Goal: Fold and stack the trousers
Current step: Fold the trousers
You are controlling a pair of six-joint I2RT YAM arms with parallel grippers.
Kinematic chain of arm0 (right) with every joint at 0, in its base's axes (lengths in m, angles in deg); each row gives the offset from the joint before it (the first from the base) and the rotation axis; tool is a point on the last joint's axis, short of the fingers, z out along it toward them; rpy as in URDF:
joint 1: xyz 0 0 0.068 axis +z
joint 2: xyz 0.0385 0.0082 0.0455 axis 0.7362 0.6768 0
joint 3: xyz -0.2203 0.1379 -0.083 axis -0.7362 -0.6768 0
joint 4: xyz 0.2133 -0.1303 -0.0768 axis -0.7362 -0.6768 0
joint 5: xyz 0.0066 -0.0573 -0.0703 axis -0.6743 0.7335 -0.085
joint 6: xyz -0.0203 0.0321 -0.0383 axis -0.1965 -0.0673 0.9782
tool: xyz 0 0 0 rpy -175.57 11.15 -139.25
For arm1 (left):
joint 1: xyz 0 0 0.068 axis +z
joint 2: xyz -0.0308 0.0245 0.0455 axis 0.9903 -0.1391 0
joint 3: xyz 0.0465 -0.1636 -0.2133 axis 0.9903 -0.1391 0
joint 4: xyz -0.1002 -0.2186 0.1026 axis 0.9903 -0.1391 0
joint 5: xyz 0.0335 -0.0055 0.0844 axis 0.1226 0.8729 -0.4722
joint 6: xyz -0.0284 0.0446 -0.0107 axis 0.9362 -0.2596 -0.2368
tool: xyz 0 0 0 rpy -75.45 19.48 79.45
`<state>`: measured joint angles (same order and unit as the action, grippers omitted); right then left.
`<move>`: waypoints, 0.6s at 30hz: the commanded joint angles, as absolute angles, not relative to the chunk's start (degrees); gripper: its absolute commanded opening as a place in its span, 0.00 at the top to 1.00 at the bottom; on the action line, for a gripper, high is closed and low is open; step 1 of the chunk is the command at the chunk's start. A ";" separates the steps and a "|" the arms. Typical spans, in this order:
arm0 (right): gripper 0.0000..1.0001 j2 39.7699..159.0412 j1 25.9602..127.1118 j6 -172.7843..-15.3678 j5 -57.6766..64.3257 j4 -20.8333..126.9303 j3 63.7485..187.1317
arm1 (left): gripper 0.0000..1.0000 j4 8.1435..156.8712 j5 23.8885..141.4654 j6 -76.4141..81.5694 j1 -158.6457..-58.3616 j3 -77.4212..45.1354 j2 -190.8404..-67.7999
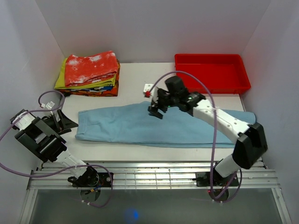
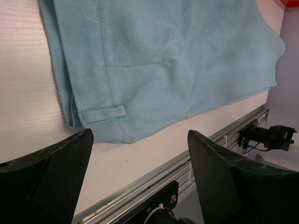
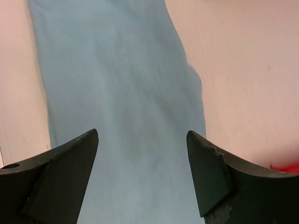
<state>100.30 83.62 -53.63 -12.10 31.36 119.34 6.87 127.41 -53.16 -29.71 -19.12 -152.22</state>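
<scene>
The sky-blue trousers [image 1: 154, 127] lie flat on the table [image 1: 133, 84] directly beneath the right pincer [image 1: 156, 112], which hangs released and empty, and their waist end is just ahead of the left pincer [image 2: 140, 135], released too.

I work in a robotics lab cell, not a home. Plain white panels [image 1: 154, 28] box in a bare white table [image 1: 135, 79] on three sides. My arm bases [image 1: 86, 177] are bolted to an aluminium rail [image 1: 154, 175] along the bottom of the frame, and purple cables [image 1: 214, 135] loop free. A red plastic tray [image 1: 212, 72] sits upper right, and a stack of folded clothes [image 1: 91, 74] upper left.
</scene>
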 commanded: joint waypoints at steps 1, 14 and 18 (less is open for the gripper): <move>0.19 111.55 92.74 -57.91 -7.93 39.75 128.97 | 0.07 0.43 129.79 -59.09 -29.01 -18.17 -152.35; 0.27 137.15 110.07 -56.76 -9.51 52.41 145.86 | 0.13 10.97 131.80 -49.70 -29.27 -20.46 -150.68; 0.24 140.48 113.40 -56.50 -10.39 56.80 145.96 | 0.12 9.83 133.92 -48.29 -29.18 -19.32 -153.14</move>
